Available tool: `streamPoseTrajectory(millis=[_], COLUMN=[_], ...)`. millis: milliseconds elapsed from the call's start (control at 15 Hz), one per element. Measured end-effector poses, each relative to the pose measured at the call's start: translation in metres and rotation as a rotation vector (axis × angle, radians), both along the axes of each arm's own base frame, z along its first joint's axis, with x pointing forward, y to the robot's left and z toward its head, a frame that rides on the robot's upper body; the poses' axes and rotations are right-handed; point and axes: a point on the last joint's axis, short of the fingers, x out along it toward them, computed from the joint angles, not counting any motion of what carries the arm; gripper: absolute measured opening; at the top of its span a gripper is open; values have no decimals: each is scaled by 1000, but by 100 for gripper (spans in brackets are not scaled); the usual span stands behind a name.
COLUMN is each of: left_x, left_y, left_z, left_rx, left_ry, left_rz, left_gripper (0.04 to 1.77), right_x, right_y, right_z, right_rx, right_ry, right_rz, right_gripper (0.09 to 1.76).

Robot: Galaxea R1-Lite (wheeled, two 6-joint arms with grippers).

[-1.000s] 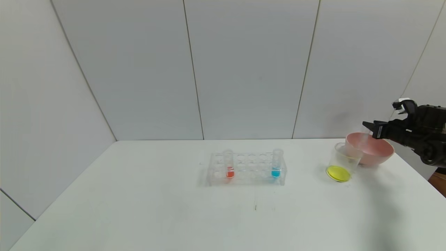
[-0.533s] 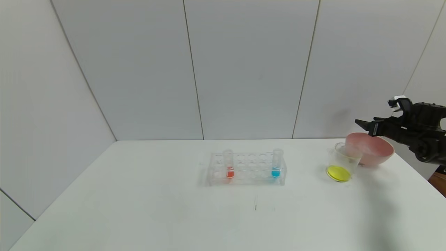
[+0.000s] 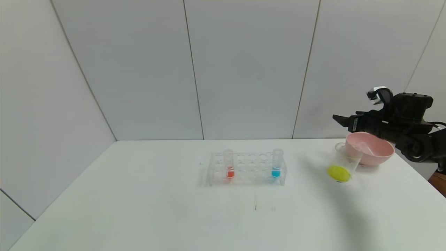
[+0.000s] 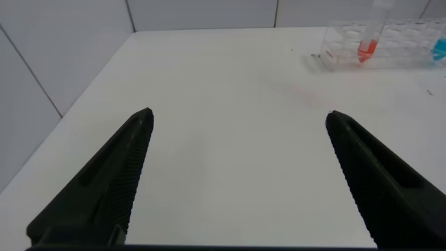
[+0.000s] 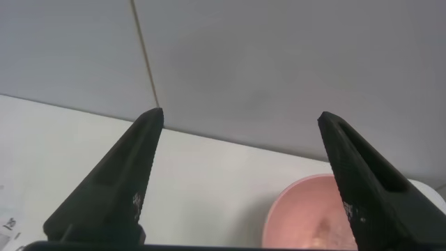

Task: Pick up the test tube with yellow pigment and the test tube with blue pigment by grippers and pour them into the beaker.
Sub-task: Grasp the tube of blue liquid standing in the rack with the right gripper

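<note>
A clear plastic test tube rack point(image 3: 246, 168) is standing on the plain white desk point(image 3: 156, 209), and its tubes are showing two colours: the test tube with blue pigment point(image 3: 276, 164) is holding cyan-blue liquid at its bottom, while the other test tube point(image 3: 229, 164) is holding orange-red. The clear beaker point(image 3: 343, 161) is showing bright yellow liquid at its base. Behind it, the bowl point(image 3: 373, 148) is glowing a soft pink. The right gripper point(image 3: 343, 120) is showing black, with a small white box on top of its wrist. The left gripper point(image 4: 237, 174) is also showing black jaws. Pale grey wall panels point(image 3: 244, 66) with thin dark seams are backing everything.
</note>
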Motion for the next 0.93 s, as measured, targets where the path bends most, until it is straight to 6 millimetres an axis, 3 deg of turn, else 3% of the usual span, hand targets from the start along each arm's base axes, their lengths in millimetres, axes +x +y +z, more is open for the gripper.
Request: streamPoseTrajectory(millis=[200, 600, 933], left_x=[0, 0, 0], left_y=[0, 0, 0], left_z=[0, 0, 0], left_rx=[0, 0, 0], left_ry=[0, 0, 0], left_rz=[0, 0, 0], left_gripper=[176, 176, 176], right_x=[-34, -117, -183], right_y=[45, 92, 149], right_z=[5, -1, -7], right_rx=[2, -16, 0], right_ry=[2, 10, 16], right_rz=[-45, -60, -99], right_gripper=[163, 167, 169])
